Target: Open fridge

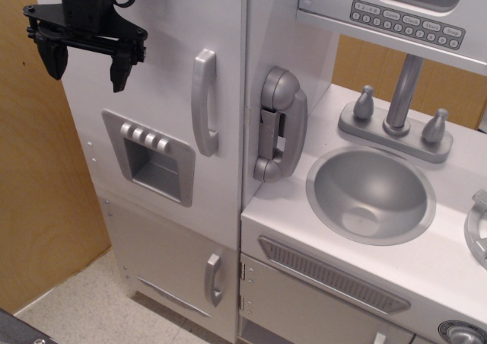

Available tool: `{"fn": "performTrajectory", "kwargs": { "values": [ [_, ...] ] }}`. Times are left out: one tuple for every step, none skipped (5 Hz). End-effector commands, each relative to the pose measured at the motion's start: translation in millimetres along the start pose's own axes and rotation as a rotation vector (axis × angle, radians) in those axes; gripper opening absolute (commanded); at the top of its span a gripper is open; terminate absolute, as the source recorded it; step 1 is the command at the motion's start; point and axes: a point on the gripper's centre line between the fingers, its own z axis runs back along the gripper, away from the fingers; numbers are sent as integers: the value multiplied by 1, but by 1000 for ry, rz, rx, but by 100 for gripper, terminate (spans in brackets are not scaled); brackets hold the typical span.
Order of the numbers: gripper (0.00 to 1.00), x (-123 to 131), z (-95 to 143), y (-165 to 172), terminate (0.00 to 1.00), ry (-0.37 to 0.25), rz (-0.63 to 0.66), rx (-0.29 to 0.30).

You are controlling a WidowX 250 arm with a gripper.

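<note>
The fridge (163,78) is a tall white toy-kitchen cabinet on the left. Its large upper door is shut, with a long vertical grey handle (204,102) near its right edge and a grey dispenser panel (150,156) with four buttons below left of the handle. My black gripper (84,66) hangs at the top left, in front of the door's upper left part, well left of the handle. Its two fingers (53,57) point down and stand apart with nothing between them.
A smaller white door with a short grey handle (214,278) sits below the fridge door. A grey toy phone (278,123) hangs on the cabinet's side. A sink (370,193) with a faucet (399,97) lies to the right, under a microwave (403,9). A wooden panel (38,192) stands at the left.
</note>
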Motion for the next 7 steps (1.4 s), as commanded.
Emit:
{"fn": "performTrajectory", "kwargs": {
  "values": [
    [100, 0, 0, 0, 0, 0, 0, 0],
    [100, -8, 15, -15, 0, -40, -118, -93],
    [100, -17, 33, -27, 0, -73, -191, -130],
    [100, -19, 48, -47, 0, -121, -273, -201],
    [100, -12, 51, -64, 0, -189, -290, -221],
    [100, -4, 51, -77, 0, -221, -283, -220],
    [100, 7, 41, -87, 0, -205, -263, -217]
  ]
}}
